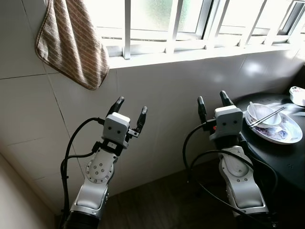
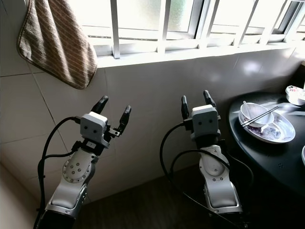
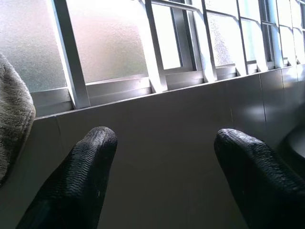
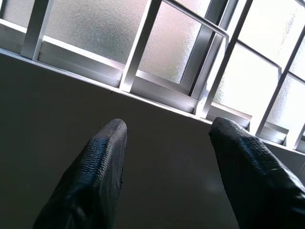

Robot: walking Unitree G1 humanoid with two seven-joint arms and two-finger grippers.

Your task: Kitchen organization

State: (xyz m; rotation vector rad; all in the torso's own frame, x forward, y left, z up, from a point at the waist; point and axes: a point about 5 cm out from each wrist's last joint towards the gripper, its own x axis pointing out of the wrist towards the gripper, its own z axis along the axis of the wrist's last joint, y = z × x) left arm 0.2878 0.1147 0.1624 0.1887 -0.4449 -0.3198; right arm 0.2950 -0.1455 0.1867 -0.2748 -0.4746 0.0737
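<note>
1. The landmark here is the round black table (image 1: pixel 281 157), standing at the robot's right, close against the white tiled wall (image 1: pixel 157 95).
2. On the table lies a wide, shallow white plate with a coloured pattern (image 1: pixel 286 133), placed near the table's wall-side edge.
3. A small white ceramic bowl (image 1: pixel 261 114) sits on that plate, on the side away from the table's middle. A white spoon (image 1: pixel 252 109) rests inside the bowl.
4. A pair of dark chopsticks (image 1: pixel 267 117) lies slantwise across the bowl's rim.
5. Farther along the table's wall-side edge, beyond the plate, stands a small white dish with a patterned side (image 1: pixel 297 95), partly cut off by the picture's border.
6. The right gripper (image 1: pixel 212 102) is raised just beside the table's near edge, fingers pointing up towards the wall, spread apart and holding nothing.
7. The left gripper (image 1: pixel 130 109) is well away from the table, on the far side of the right arm, also pointing up at the wall; its two black fingers stand apart with nothing between them.
8. A brown striped cloth towel (image 1: pixel 71 43) hangs on the wall well away from the table, above the left gripper, next to the white barred window (image 1: pixel 190 24) that runs along the wall above the table.
</note>
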